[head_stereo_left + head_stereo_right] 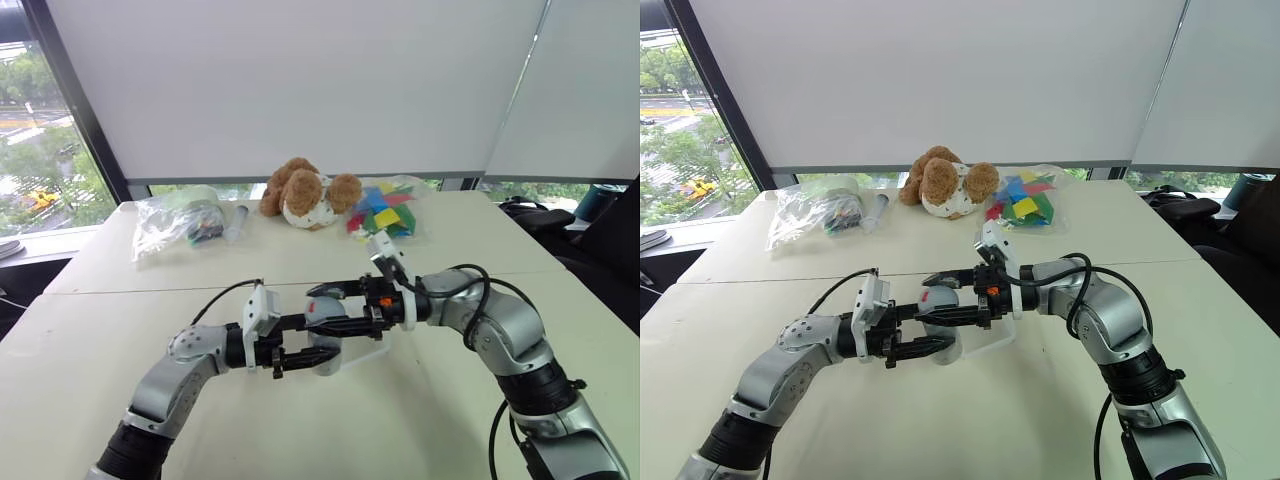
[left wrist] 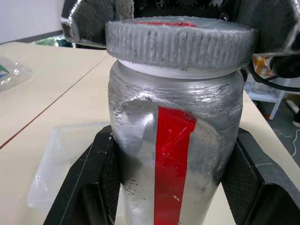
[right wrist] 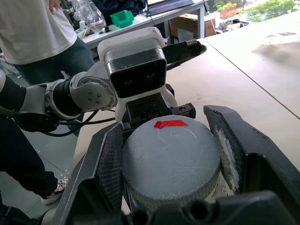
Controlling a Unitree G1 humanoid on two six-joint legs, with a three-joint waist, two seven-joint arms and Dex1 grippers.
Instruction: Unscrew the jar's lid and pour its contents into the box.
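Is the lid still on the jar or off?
On. The lid sits flush on the jar neck, right gripper clamped around its rim, left gripper holding the body.

The jar (image 2: 174, 154) is cut off below by the left wrist view's edge, and its sides are covered by the left pincer (image 2: 174, 197), so its base cannot be seen. Through the scuffed silvery wall the contents cannot be made out. The box (image 2: 61, 159) lies partly behind the jar. In the right wrist view the lid (image 3: 171, 159) hides the jar beneath it, and a person (image 3: 42, 33) is cut off at the upper edge.
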